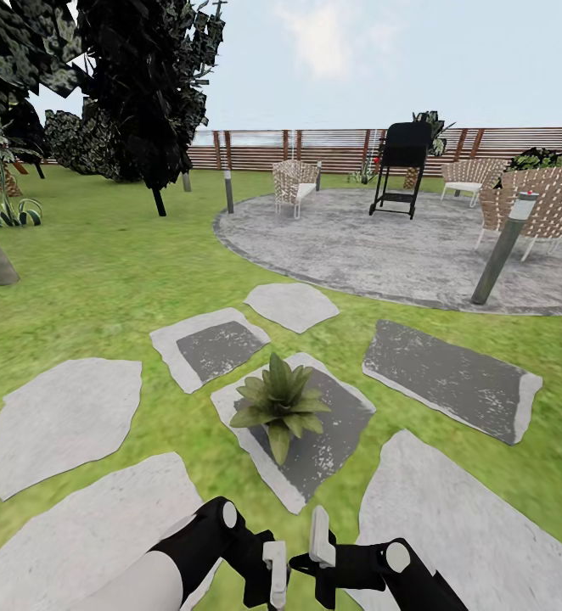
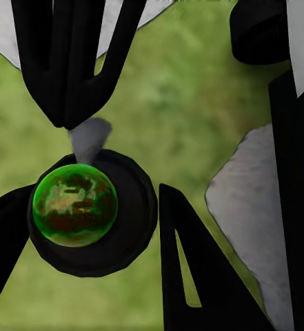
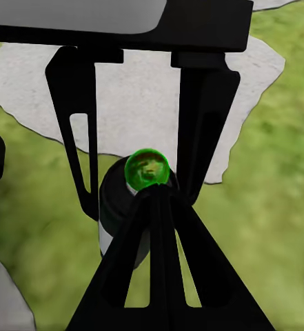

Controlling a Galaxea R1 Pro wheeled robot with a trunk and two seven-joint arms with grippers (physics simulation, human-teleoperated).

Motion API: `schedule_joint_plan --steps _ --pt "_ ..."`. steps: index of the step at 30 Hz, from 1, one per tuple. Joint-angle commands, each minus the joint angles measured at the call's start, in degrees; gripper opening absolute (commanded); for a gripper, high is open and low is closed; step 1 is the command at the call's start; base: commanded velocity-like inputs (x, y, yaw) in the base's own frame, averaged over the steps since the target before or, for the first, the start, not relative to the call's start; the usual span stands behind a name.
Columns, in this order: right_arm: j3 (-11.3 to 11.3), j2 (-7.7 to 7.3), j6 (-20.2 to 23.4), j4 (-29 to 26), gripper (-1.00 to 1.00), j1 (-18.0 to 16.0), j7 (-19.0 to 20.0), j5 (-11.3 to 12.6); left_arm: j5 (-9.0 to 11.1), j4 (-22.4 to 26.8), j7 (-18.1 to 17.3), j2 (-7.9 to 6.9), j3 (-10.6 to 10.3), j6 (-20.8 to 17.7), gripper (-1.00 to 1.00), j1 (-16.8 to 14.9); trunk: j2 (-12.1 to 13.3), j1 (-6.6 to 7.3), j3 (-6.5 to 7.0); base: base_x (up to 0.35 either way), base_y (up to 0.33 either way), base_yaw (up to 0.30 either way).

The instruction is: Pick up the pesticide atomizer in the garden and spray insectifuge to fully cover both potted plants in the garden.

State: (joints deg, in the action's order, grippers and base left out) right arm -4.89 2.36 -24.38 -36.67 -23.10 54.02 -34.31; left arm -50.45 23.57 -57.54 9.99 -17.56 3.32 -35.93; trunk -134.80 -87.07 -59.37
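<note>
Head view: left gripper [image 1: 268, 585] and right gripper [image 1: 317, 562] were seen side by side at 6 o'clock, low over the lawn [image 1: 128, 288], just apart.

Left wrist view: pesticide atomizer [image 2: 89, 210] was seen end-on as a dark round body with a green glossy cap. It was clamped between the left claw's fingers [image 2: 193, 276], which were closed on it.

Right wrist view: the right claw's fingers [image 3: 155, 227] were brought together, tips meeting right at the green cap. Nothing was held between them. Whether the cap was actually touched could not be told.

One potted plant [image 1: 279, 403] was seen at 12 o'clock from the grippers, near them, upright on a dark-centred stepping stone [image 1: 336, 437].

The paved patio [image 1: 417, 255] was seen at 1 o'clock, well apart, with a black grill [image 1: 400, 165] and wicker chairs [image 1: 296, 182] on it. A bollard light [image 1: 502, 250] stood tilted at its near edge. The slatted fence [image 1: 332, 148] ran behind. Dark trees [image 1: 145, 85] were seen at 10–11 o'clock.
</note>
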Motion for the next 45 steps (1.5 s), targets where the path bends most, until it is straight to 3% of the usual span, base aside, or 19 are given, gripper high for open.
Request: schedule_joint_plan --steps 1,18,32,41,44,45 --pt "0.06 0.02 -0.23 -0.07 -1.0 -0.01 0.02 -0.39 -0.37 0.08 -0.11 0.01 -0.02 0.36 -1.0 -0.01 -0.02 0.01 -0.05 0.0 0.0 0.0" --pt "0.06 0.02 -0.23 -0.07 -1.0 -0.01 0.04 -0.4 -0.87 -0.18 -0.01 -0.14 0.44 -0.11 -1.0 -0.1 -0.02 0.01 -0.05 0.0 0.0 0.0" --pt "0.06 0.02 -0.23 -0.04 -1.0 -0.01 0.04 -0.4 -1.32 0.07 0.01 -5.09 0.37 -0.23 -1.0 -0.19 -0.02 0.01 -0.05 0.0 0.0 0.0" --pt "0.44 -1.08 -0.35 0.62 -1.0 -0.01 -0.05 -0.71 -0.66 -0.04 0.09 -11.44 0.86 -0.12 -1.0 -0.14 -0.02 0.01 -0.05 0.0 0.0 0.0" --pt "0.5 -2.86 -0.39 0.73 -1.0 -0.01 -0.26 -0.67 -0.56 -0.08 0.43 -12.9 3.98 -0.05 -1.0 -0.11 -0.02 0.01 -0.05 0.0 0.0 0.0" --pt "0.57 -4.4 -0.4 0.86 -1.0 0.04 -0.38 -0.56 -0.54 -0.24 1.44 -13.26 8.32 -0.01 -1.0 -0.11 -0.02 0.01 -0.05 0.0 0.0 0.0"
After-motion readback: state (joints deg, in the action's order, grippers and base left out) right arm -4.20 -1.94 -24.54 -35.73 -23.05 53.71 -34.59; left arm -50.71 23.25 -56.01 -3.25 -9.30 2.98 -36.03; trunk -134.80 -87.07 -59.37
